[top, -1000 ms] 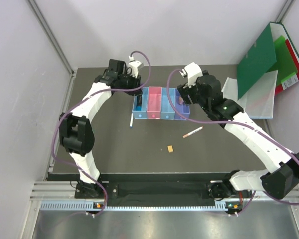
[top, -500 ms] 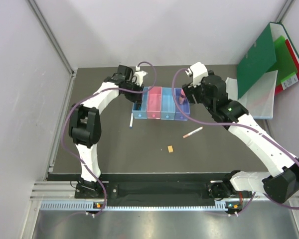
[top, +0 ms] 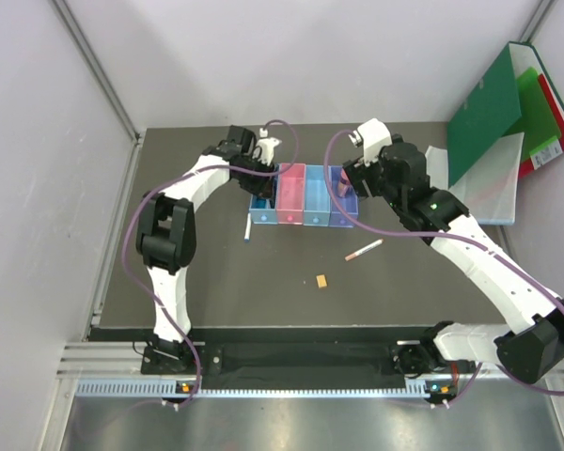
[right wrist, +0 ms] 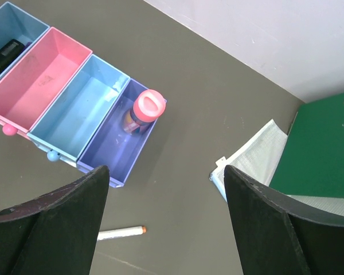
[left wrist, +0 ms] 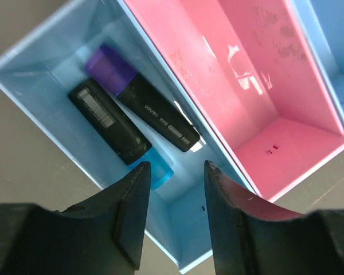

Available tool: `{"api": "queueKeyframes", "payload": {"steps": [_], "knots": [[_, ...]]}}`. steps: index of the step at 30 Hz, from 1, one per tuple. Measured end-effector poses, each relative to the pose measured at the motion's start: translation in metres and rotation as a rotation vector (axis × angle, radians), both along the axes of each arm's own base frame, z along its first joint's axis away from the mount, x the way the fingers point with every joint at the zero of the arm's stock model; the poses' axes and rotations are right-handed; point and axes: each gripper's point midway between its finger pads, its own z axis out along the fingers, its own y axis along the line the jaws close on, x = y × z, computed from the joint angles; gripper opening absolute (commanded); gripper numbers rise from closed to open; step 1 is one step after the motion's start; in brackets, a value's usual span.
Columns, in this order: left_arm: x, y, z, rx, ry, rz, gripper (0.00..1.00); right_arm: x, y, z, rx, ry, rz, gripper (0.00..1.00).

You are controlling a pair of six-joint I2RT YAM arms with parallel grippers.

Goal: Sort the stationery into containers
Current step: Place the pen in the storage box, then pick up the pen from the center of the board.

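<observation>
My left fingers point(left wrist: 176, 172) have swung over the leftmost blue bin point(left wrist: 40, 69), spread and empty; right fingers point(right wrist: 165, 172) gape too; white-blue pen point(top: 248, 228), pinkish pen point(top: 364, 250) await

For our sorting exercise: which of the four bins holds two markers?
The light-blue end bin beside the pink bin: a purple-capped marker and a cyan-capped marker lie inside.

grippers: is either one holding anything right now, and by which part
Nothing is held. The left gripper is open above the blue bin containing the purple marker and black marker; the right gripper is open and empty.
</observation>
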Motion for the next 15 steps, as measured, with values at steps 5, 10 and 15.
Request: {"api": "queueKeyframes", "payload": {"steps": [5,10,15], "knots": [[0.008,-0.002,0.020,-0.019,-0.038,0.029,0.54,0.000,0.000,0.000,-0.005,0.001,0.002,0.80],[-0.006,0.007,0.081,-0.044,-0.124,0.093,0.61,0.000,0.000,0.000,-0.008,-0.001,0.005,0.80],[-0.049,0.031,0.134,-0.034,-0.230,0.185,0.79,-0.001,-0.001,0.003,-0.008,-0.008,0.007,0.80]]}}
